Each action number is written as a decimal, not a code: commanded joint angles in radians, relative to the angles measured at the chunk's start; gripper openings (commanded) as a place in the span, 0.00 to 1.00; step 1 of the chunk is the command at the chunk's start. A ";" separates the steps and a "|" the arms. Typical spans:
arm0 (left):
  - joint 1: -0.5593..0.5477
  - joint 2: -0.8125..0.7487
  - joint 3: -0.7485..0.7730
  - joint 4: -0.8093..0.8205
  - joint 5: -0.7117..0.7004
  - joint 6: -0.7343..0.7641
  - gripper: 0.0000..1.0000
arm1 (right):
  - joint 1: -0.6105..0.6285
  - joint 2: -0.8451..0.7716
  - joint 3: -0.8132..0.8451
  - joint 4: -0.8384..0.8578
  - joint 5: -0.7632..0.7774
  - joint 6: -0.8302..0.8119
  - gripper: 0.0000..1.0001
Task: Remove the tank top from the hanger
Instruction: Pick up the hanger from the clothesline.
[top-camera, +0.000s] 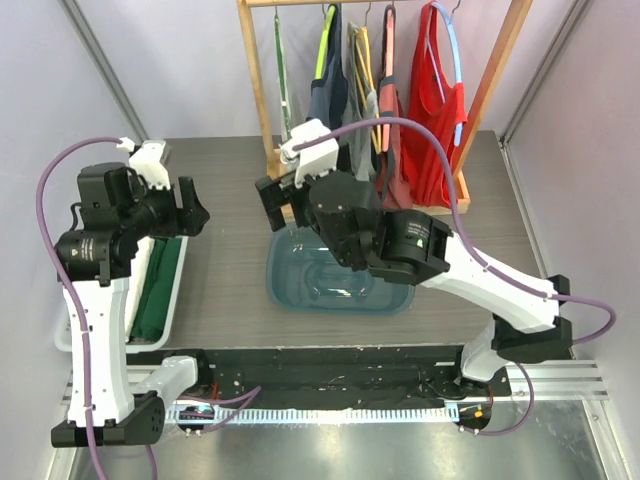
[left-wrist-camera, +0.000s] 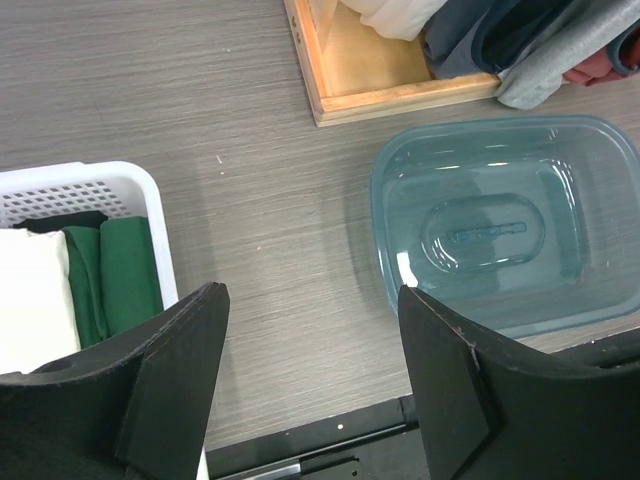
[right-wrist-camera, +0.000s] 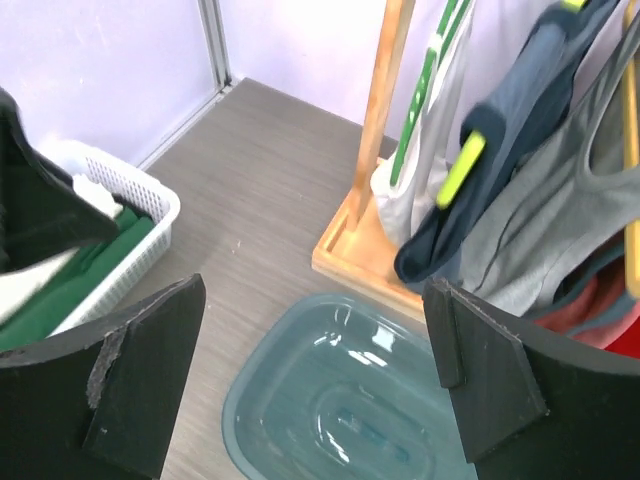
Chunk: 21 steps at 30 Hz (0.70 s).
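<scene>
Several tank tops hang on hangers from a wooden rack (top-camera: 257, 90) at the back: a white one (top-camera: 283, 95), a navy one (top-camera: 326, 85) on a yellow-green hanger, a grey one (top-camera: 362, 95), and a red one (top-camera: 438, 100) on a blue hanger. In the right wrist view the white (right-wrist-camera: 440, 130), navy (right-wrist-camera: 530, 110) and grey (right-wrist-camera: 560, 220) tops hang ahead at upper right. My right gripper (top-camera: 283, 205) (right-wrist-camera: 312, 300) is open and empty above the table, short of the rack's left end. My left gripper (top-camera: 190, 212) (left-wrist-camera: 310, 300) hovers open and empty farther left.
A clear blue tub (top-camera: 300, 295) (left-wrist-camera: 385, 200) (right-wrist-camera: 240, 400) sits on the table in front of the rack base (left-wrist-camera: 330, 90). A white basket (top-camera: 178, 280) (left-wrist-camera: 100, 175) (right-wrist-camera: 140, 190) with folded green and white clothes stands at the left.
</scene>
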<state>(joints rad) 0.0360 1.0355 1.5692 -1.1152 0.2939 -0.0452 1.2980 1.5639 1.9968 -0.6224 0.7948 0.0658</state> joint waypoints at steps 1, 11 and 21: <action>0.004 0.011 -0.006 0.052 0.005 -0.016 0.74 | -0.046 0.096 0.204 -0.016 0.014 -0.057 1.00; 0.004 0.000 -0.032 0.043 0.096 -0.004 0.75 | -0.416 0.237 0.417 0.059 -0.382 0.085 1.00; 0.004 -0.022 -0.100 0.052 0.116 0.013 0.76 | -0.474 0.401 0.583 0.138 -0.456 0.078 0.99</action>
<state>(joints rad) 0.0360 1.0359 1.4811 -1.0996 0.3798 -0.0441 0.8536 1.9553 2.5771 -0.5648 0.3977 0.1299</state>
